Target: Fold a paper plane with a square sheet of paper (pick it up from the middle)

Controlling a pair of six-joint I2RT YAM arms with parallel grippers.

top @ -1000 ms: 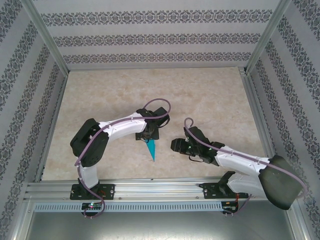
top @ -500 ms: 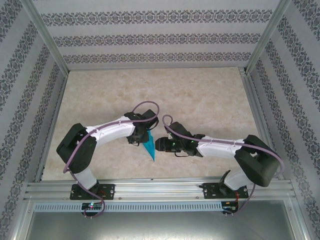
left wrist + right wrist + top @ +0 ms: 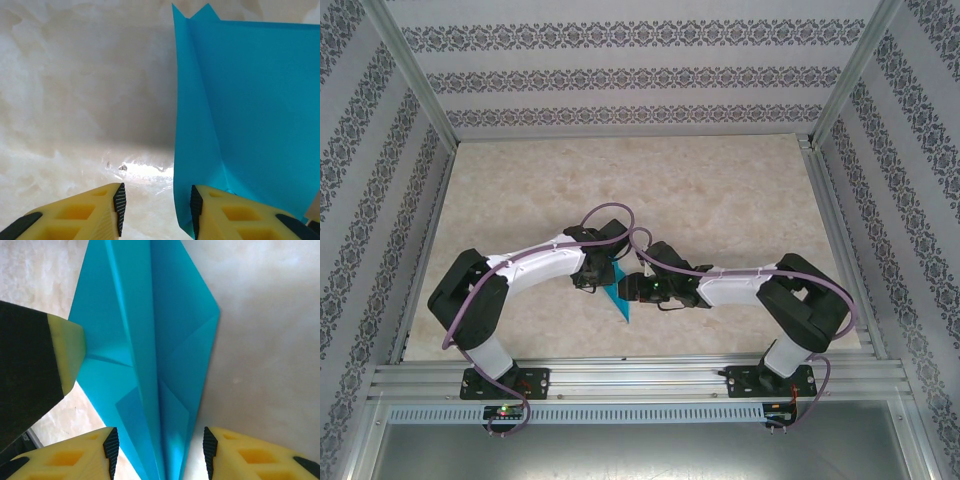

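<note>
The paper plane point(image 3: 620, 298) is a slim teal dart lying on the table between my two grippers, its point toward the near edge. My left gripper point(image 3: 594, 274) is at its left side. In the left wrist view that gripper point(image 3: 157, 205) is open, and the teal paper point(image 3: 240, 100) runs under its right finger with its edge at the pad. One left fingertip point(image 3: 67, 350) rests on the plane's wing. My right gripper point(image 3: 633, 290) comes from the right. Its jaws point(image 3: 157, 450) stand open astride the folded plane point(image 3: 150, 340), with gaps on both sides.
The marble-patterned table point(image 3: 670, 190) stretches bare behind the arms. Patterned walls with aluminium posts close in the left, right and far sides. An aluminium rail point(image 3: 640, 375) carrying both arm bases runs along the near edge.
My right arm has reached left until its jaws straddle the plane. The left gripper has slid left onto the plane's wing and its jaws have narrowed.
</note>
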